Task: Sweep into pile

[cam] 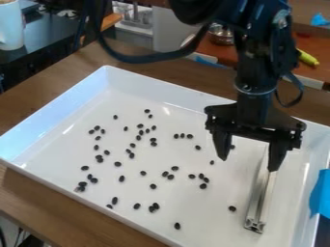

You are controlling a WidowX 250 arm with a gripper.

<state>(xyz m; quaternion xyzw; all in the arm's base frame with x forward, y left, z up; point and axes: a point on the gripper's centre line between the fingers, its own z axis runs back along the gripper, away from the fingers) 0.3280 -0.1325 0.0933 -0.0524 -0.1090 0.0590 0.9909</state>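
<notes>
The black gripper (249, 164) hangs over the right part of a white tray (58, 185), its two fingers spread wide apart with nothing clamped between them. One fingertip overlaps a silver metal bar (258, 205) in the view; whether they touch cannot be told. The bar lies lengthwise inside the tray, running from beneath the gripper toward the near rim. Small dark beans (153, 186) are scattered in loose clusters across the middle and left of the tray floor, with one near the bar. Blue tape (320, 194) is on the tray's right rim, and a wooden table (61, 205) supports the tray
</notes>
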